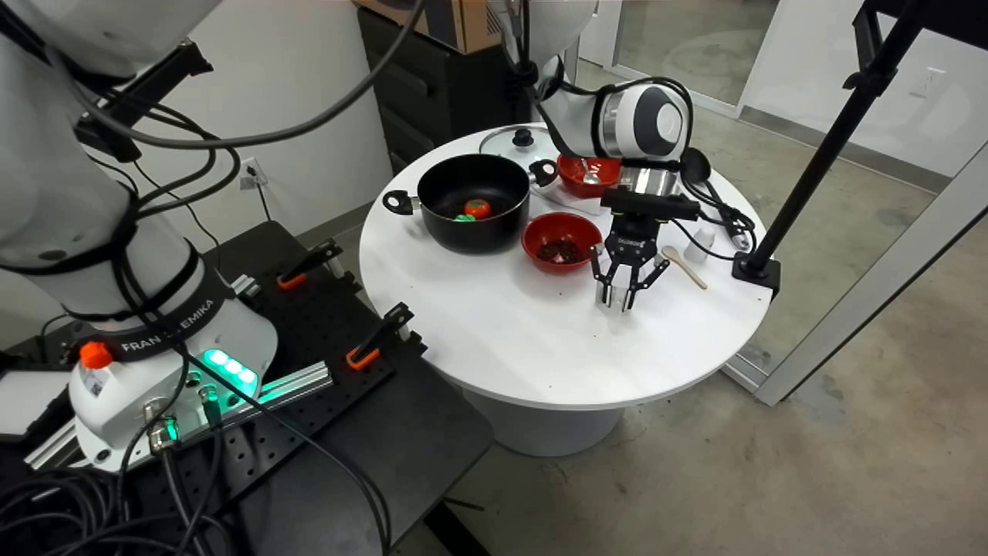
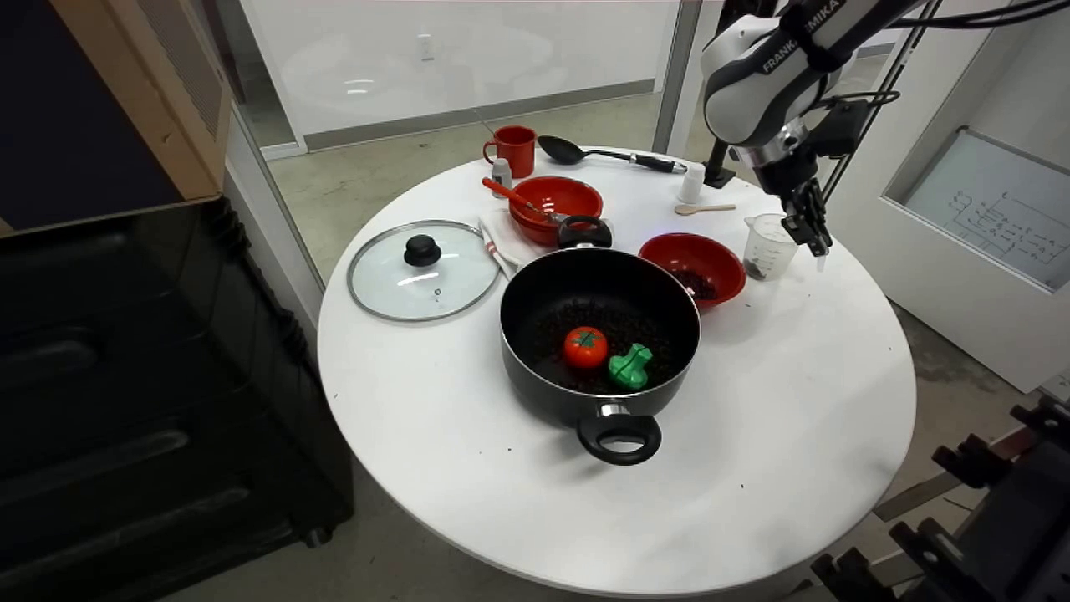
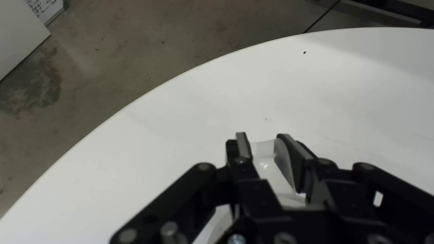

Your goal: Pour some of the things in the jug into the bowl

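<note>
Claw [image 1: 618, 300] straddles the handle [image 3: 262, 149] of the measuring jug [image 2: 769, 242]; whether gripped, I cannot tell. Open the fingers, let go of the handle and back away.

hand [image 1: 618, 301]: pointing down at clear jug [image 1: 617, 293] | front red bowl [image 1: 563, 225]: dark bits [image 1: 561, 252] inside | black pot [image 1: 475, 239]: tomato [image 1: 478, 208] inside
</note>
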Robot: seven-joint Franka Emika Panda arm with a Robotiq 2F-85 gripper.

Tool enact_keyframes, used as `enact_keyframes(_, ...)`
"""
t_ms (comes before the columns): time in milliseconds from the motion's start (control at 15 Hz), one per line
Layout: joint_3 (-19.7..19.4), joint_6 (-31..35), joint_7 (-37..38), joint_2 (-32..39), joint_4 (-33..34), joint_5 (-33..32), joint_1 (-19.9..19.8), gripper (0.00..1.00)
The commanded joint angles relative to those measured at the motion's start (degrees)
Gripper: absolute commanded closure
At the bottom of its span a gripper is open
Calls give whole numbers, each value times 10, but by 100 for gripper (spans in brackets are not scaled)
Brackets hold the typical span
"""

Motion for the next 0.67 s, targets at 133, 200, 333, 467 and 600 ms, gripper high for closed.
enact_keyframes(133, -7, -40, -27, 35, 61, 22, -4, 42)
enact_keyframes(200, -7, -42, -29, 38, 65, 22, -5, 33)
enact_keyframes(333, -8, -45, -32, 40, 70, 22, -6, 19)
enact_keyframes(467, -9, -44, -32, 41, 74, 22, -8, 6)
enact_keyframes(600, -9, -31, -26, 28, 60, 20, -7, 0)
